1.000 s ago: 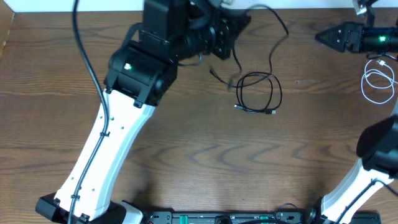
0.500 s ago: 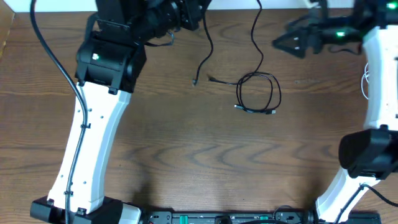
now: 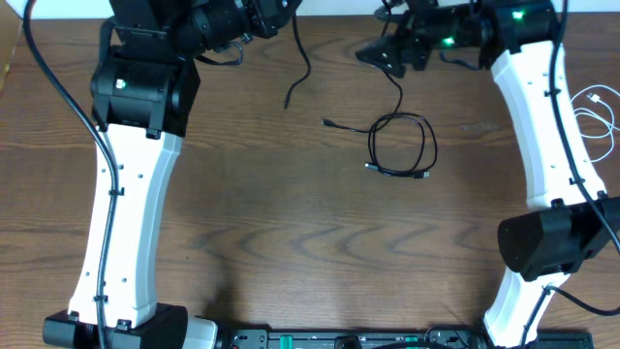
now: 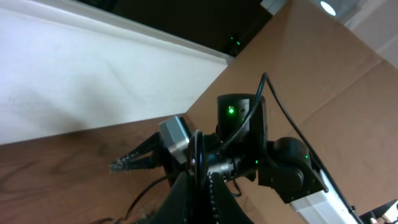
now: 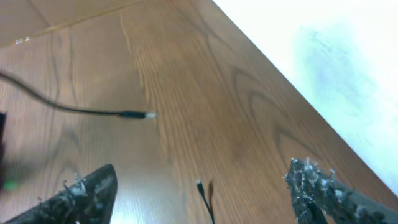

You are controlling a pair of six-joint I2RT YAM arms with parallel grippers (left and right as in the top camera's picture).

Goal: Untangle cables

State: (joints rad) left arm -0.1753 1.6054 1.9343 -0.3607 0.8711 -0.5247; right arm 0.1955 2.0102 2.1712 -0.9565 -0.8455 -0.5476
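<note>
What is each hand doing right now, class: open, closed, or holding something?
Left hand: closed on the long thin black cable.
Right hand: open, holding nothing.

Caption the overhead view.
Left gripper pinches the black cable, open right gripper hovers beside it, white cable lies far right.

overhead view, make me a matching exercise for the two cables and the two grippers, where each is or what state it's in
Column 1
1. black cable
2. white cable
3. left gripper
4. right gripper

Column 2
a. open, with nothing held
b. partly coiled in the middle of the table
c. shut on the black cable
d. lying at the right edge of the table

Pairs: 1-b, 2-d, 3-c, 4-a
</note>
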